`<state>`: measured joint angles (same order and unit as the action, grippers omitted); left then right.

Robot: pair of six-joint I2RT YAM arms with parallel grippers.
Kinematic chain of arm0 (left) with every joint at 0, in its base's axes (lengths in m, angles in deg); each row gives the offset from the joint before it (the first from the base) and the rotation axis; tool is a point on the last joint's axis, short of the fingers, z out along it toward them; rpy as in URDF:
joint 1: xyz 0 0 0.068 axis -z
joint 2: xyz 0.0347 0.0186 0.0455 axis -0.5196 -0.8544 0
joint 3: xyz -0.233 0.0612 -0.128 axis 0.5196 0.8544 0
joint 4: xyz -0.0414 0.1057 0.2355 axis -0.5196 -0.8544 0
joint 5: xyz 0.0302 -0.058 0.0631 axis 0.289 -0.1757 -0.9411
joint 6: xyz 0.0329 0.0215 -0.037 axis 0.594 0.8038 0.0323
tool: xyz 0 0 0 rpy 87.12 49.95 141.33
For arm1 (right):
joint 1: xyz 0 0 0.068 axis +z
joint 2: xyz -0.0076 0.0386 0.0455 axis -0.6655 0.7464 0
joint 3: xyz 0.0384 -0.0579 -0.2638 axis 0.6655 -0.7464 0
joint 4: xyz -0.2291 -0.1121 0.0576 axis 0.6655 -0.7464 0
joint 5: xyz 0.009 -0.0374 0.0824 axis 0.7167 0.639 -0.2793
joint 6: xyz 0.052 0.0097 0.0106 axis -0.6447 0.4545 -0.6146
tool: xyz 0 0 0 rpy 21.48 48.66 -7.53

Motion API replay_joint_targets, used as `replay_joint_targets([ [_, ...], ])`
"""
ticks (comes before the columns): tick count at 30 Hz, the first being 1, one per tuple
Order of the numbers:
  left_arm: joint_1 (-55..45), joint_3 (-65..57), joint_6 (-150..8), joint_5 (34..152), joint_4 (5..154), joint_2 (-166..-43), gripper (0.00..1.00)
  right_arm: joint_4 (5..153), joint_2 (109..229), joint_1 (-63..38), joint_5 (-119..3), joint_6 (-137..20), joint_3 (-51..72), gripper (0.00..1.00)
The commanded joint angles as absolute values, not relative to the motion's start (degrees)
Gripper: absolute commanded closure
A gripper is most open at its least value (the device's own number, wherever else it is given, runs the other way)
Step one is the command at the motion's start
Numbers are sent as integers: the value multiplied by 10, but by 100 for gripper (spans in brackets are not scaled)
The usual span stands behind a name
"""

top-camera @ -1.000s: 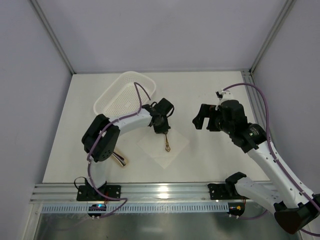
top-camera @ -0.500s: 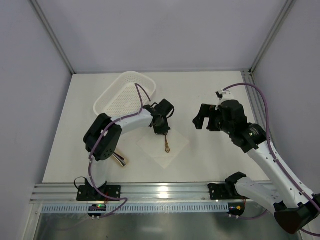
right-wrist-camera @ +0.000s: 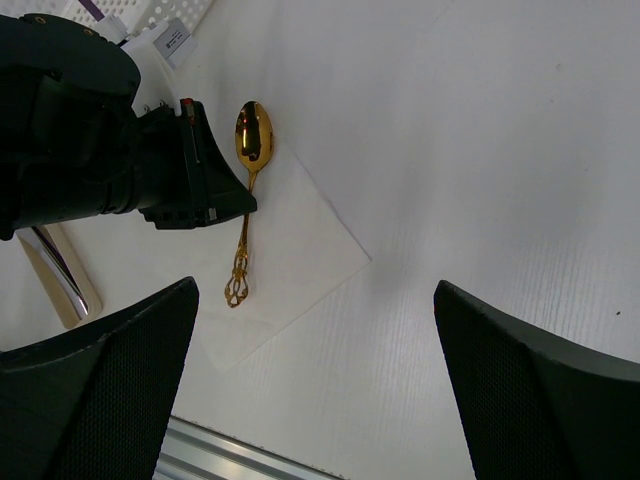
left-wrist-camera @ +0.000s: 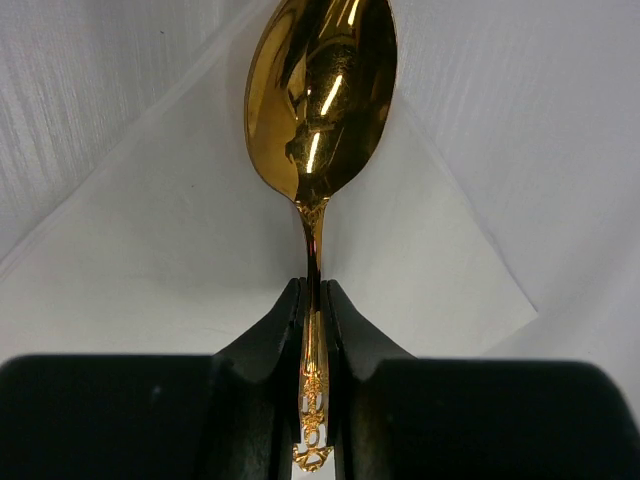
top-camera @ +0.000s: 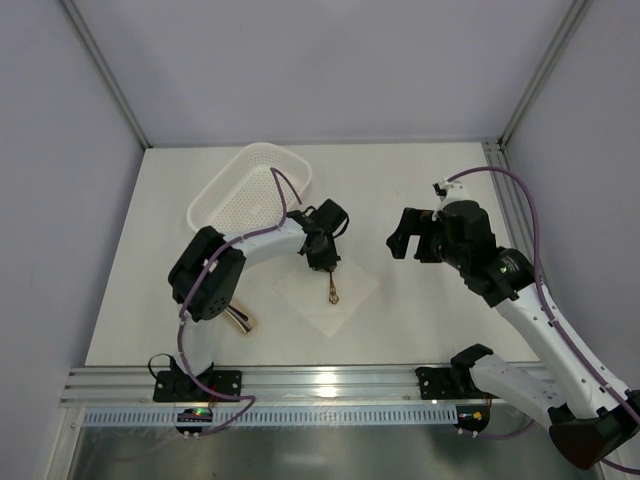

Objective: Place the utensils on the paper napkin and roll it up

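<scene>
The gold spoon [left-wrist-camera: 320, 95] lies along the white paper napkin [left-wrist-camera: 160, 250], bowl pointing away from the left wrist camera. My left gripper [left-wrist-camera: 313, 290] is shut on its slim handle, which sticks out behind the jaws. From above, the left gripper [top-camera: 322, 262] sits at the napkin's [top-camera: 352, 283] far corner, with the spoon [top-camera: 331, 290] trailing toward the napkin's middle. In the right wrist view the spoon [right-wrist-camera: 250, 135] rests on the napkin [right-wrist-camera: 300, 240]. My right gripper [right-wrist-camera: 315, 300] hangs wide open above the table, right of the napkin, holding nothing. A grey-silver utensil [right-wrist-camera: 55, 270] lies on a beige slab.
A white perforated basket [top-camera: 250, 185] stands behind the left arm at the back left. The beige slab [top-camera: 240, 320] lies by the left arm's elbow, left of the napkin. A metal rail [top-camera: 330, 385] runs along the near table edge.
The left gripper and the spoon have shifted very slightly toward the left over the napkin. The right arm has not moved.
</scene>
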<state>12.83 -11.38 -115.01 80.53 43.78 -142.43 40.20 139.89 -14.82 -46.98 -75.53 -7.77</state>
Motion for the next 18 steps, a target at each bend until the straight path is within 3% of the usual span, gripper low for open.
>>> replay_joint_targets([
  [1,131,-134,-1154,806,434,-1427,87,413,1387,-147,-458,-749,-73,0],
  [18,130,-158,-1153,794,391,-1368,79,403,1374,-147,-455,-748,-70,0],
])
